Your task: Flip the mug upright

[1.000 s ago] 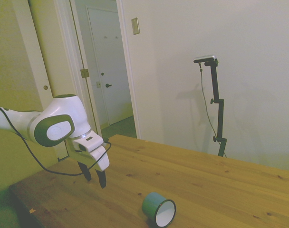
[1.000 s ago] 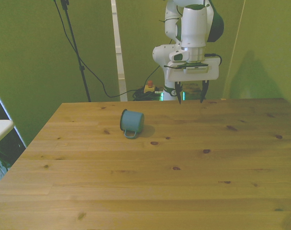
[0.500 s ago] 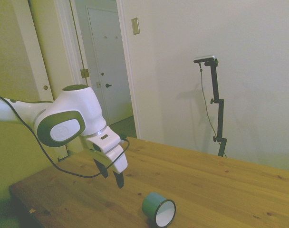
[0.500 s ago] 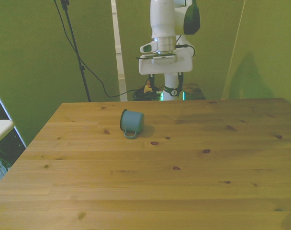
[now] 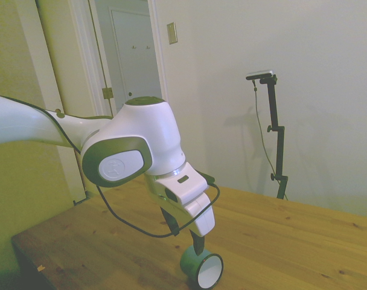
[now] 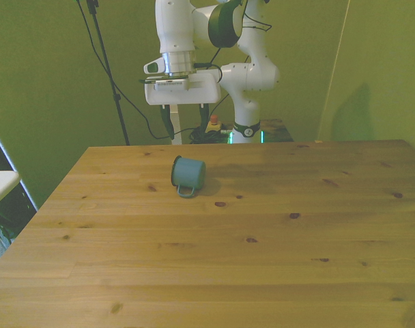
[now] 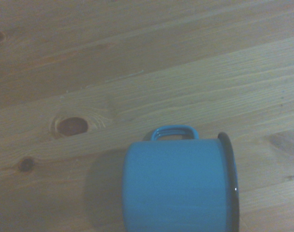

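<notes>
The teal mug (image 6: 188,175) lies on its side on the wooden table (image 6: 262,260), just left of the middle of the front view. Its small loop handle (image 6: 186,193) points at the front camera. In the side view the mug (image 5: 202,267) shows its white inside and thin dark rim. My gripper (image 6: 185,125) hangs open above and slightly behind the mug, nothing between its fingers. Seen from the side, the gripper (image 5: 187,237) has one dark fingertip (image 5: 198,246) just over the mug's body. The wrist view shows the mug (image 7: 178,189) close below, handle (image 7: 173,131) flat against the table.
The table's far edge (image 6: 248,145) runs just behind the mug, and its corner (image 5: 26,244) shows in the side view. A red button box (image 6: 211,123) and cables sit beyond that far edge. Bare tabletop (image 6: 310,205) stretches to the front view's right.
The arm has swung toward the front view's left and risen slightly, carrying the gripper from beside the robot's base to right above the mug. The mug has not moved.
</notes>
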Controlling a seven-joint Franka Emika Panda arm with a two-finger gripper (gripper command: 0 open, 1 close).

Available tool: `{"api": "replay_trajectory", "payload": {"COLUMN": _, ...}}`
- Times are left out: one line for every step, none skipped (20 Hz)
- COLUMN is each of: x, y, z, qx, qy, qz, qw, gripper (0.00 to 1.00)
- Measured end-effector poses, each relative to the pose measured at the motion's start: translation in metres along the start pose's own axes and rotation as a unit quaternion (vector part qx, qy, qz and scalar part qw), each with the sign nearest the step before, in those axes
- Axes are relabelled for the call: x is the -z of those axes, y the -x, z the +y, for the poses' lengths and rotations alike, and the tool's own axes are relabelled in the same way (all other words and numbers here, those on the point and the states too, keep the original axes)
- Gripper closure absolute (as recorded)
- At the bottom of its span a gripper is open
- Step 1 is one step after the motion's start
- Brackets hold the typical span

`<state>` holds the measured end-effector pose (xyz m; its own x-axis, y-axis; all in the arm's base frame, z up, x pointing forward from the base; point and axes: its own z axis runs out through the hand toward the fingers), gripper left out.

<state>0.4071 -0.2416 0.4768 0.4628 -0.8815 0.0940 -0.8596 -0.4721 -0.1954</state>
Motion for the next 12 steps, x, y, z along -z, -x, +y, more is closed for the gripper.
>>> {"api": "replay_trajectory", "payload": {"x": 0.001, "y": -0.002, "z": 0.0, "qx": -0.002, "qy": 0.0, "qz": 0.001, "qw": 1.0, "gripper": 0.0}}
{"api": "replay_trajectory", "payload": {"x": 0.001, "y": -0.007, "z": 0.003, "qx": -0.005, "qy": -0.003, "qz": 0.0, "qw": 1.0, "gripper": 0.0}}
{"api": "replay_trajectory", "payload": {"x": 0.001, "y": -0.014, "z": 0.007, "qx": -0.009, "qy": -0.008, "qz": -0.002, "qw": 0.9999, "gripper": 0.0}}
{"api": "replay_trajectory", "payload": {"x": 0.0, "y": -0.025, "z": 0.013, "qx": -0.013, "qy": -0.017, "qz": -0.006, "qw": 0.9997, "gripper": 0.0}}
{"api": "replay_trajectory", "payload": {"x": -0.003, "y": -0.037, "z": 0.022, "qx": -0.014, "qy": -0.029, "qz": -0.014, "qw": 0.9994, "gripper": 0.0}}
{"api": "replay_trajectory", "payload": {"x": -0.008, "y": -0.048, "z": 0.03, "qx": -0.012, "qy": -0.042, "qz": -0.026, "qw": 0.9987, "gripper": 0.0}}
{"api": "replay_trajectory", "payload": {"x": -0.015, "y": -0.058, "z": 0.037, "qx": -0.008, "qy": -0.055, "qz": -0.041, "qw": 0.9976, "gripper": 0.0}}
{"api": "replay_trajectory", "payload": {"x": -0.023, "y": -0.067, "z": 0.041, "qx": -0.002, "qy": -0.066, "qz": -0.058, "qw": 0.9962, "gripper": 0.0}}
{"api": "replay_trajectory", "payload": {"x": -0.032, "y": -0.074, "z": 0.041, "qx": 0.004, "qy": -0.075, "qz": -0.074, "qw": 0.9945, "gripper": 0.0}}
{"api": "replay_trajectory", "payload": {"x": -0.043, "y": -0.079, "z": 0.039, "qx": 0.009, "qy": -0.083, "qz": -0.09, "qw": 0.9925, "gripper": 0.0}}
{"api": "replay_trajectory", "payload": {"x": -0.054, "y": -0.082, "z": 0.034, "qx": 0.015, "qy": -0.092, "qz": -0.108, "qw": 0.9898, "gripper": 0.0}}
{"api": "replay_trajectory", "payload": {"x": -0.065, "y": -0.084, "z": 0.028, "qx": 0.023, "qy": -0.102, "qz": -0.128, "qw": 0.9862, "gripper": 0.0}}
